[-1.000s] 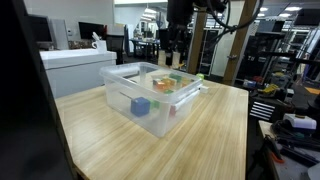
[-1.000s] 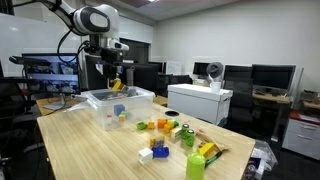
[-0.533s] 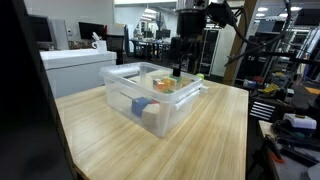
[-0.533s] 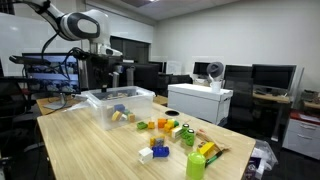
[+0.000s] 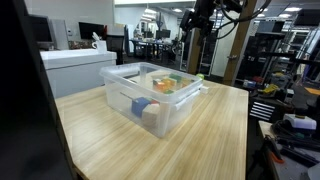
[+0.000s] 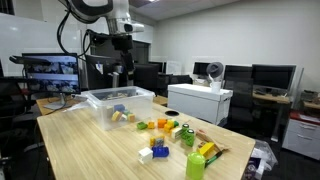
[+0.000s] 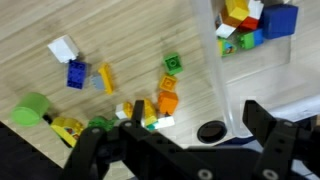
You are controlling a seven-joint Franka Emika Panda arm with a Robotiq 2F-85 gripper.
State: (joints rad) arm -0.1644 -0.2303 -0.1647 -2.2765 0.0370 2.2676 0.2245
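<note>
High above the clear bin (image 5: 120,72), my pincer (image 7: 182,135) hung with its fingers (image 7: 95,150) spread wide and nothing between them. I read the moment as a gap between grasps: the pincer was empty, well off the desk (image 6: 80,150), and committed to no single piece. Inside the bin I could make out a blue block (image 7: 278,20), a yellow block (image 7: 237,10) and a small cluster of green and white pieces (image 7: 240,42) against one wall; in an exterior view an orange piece (image 5: 165,85) also showed through the clear side. Outside the bin, loose on the desk, lay the rest: a green square (image 7: 172,63) and an orange brick (image 7: 168,97) near the bin's wall, then a yellow bar (image 7: 105,77), a blue brick (image 7: 76,72) and a white brick (image 7: 63,48) farther from it, with a green bottle (image 7: 32,108) farthest of all. A black round spot (image 7: 210,130) sat close to the bin's wall; I could not tell what it was. To my mind any next move called for picking one loose piece, centring the open fingers over it, and coming down straight; for the two nearest the bin, I would have wanted the fingers turned so neither met the wall.
</note>
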